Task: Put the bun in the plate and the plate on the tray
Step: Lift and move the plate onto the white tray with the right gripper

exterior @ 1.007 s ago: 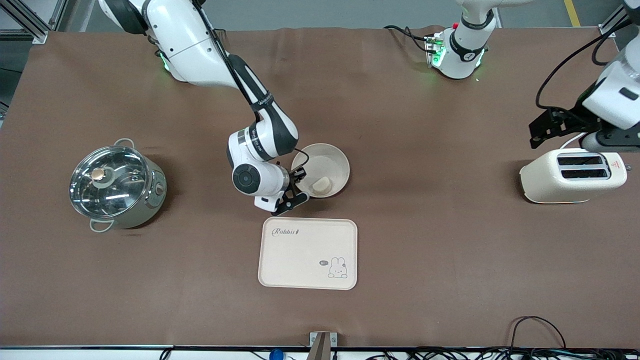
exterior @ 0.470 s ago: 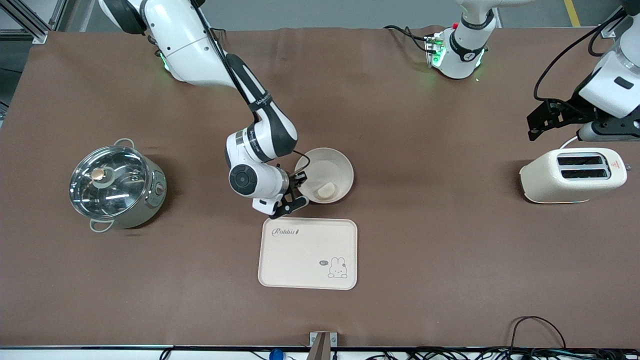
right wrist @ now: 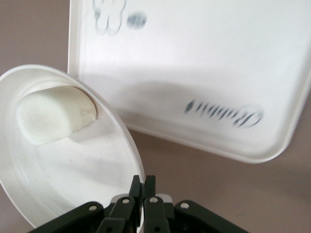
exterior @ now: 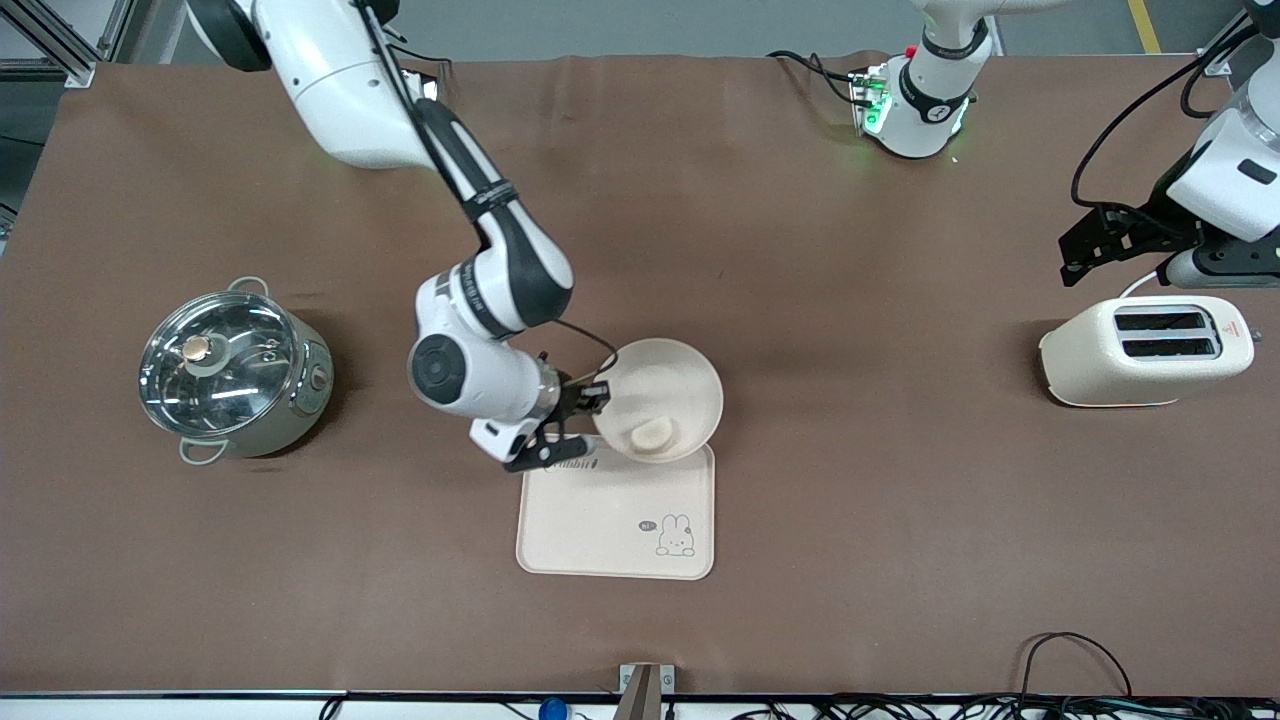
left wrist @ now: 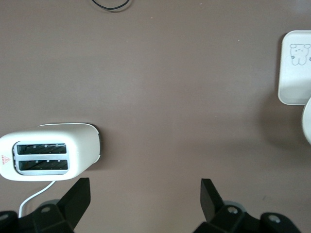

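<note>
Nearest the front camera lies the tray [exterior: 615,510], flat on the brown counter [exterior: 900,500] and bare of any load, its rabbit drawing on the near part and its lettering along the edge farthest from the camera. Over that lettered edge hangs the plate [exterior: 665,385], lifted and tilted, its low rim overlapping the tray's edge while most of it is above the bare counter. The bun [exterior: 651,436] lies inside the plate against the lower part of the rim, so the first half of the task looks done; what is left is to carry the plate fully over the tray, level it and set it down. The right gripper [exterior: 580,425] has its fingers [right wrist: 144,187] clenched on the plate's rim, with the rim pinched between them in the right wrist view. The tilt is the one risk I see: the bun could slide out. Nothing stands on the tray to block the landing. Toward the right arm's end of the counter stands a lidded steel pot [exterior: 235,372], well apart. Toward the left arm's end sits a cream toaster [exterior: 1145,350], and the left gripper [left wrist: 146,196] waits above the counter beside it, fingers released and holding nothing.
</note>
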`<action>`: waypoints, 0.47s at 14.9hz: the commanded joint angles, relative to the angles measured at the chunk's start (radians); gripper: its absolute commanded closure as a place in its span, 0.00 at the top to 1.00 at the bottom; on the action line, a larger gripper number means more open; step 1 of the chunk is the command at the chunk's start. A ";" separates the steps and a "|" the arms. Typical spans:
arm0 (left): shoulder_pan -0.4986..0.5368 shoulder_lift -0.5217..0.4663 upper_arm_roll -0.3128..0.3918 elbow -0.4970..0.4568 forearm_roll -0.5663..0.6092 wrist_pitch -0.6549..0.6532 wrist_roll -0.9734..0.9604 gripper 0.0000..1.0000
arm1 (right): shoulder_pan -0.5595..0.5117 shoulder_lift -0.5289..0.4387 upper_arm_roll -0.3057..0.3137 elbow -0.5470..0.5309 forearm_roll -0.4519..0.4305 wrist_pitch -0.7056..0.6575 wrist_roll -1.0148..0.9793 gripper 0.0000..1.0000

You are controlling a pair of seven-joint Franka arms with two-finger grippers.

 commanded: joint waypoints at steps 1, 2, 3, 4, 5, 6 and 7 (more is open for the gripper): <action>-0.006 0.002 0.003 0.012 -0.025 0.003 -0.001 1.00 | -0.079 0.147 0.014 0.188 0.078 -0.013 0.014 0.01; -0.007 0.002 0.003 0.012 -0.025 0.003 -0.003 1.00 | -0.092 0.196 0.014 0.251 0.083 -0.007 0.024 0.01; -0.008 0.002 0.003 0.013 -0.025 0.003 -0.001 1.00 | -0.103 0.242 0.016 0.302 0.084 0.007 0.033 0.01; -0.006 0.002 0.003 0.012 -0.025 0.003 0.000 1.00 | -0.116 0.278 0.031 0.331 0.089 0.037 0.050 0.01; -0.003 0.002 0.003 0.012 -0.026 0.003 0.002 1.00 | -0.134 0.305 0.058 0.340 0.097 0.082 0.076 0.01; -0.003 0.002 0.003 0.012 -0.025 0.003 0.005 1.00 | -0.158 0.324 0.098 0.343 0.098 0.128 0.080 0.01; -0.003 0.002 0.003 0.012 -0.025 0.003 0.005 1.00 | -0.169 0.333 0.114 0.343 0.098 0.146 0.080 0.01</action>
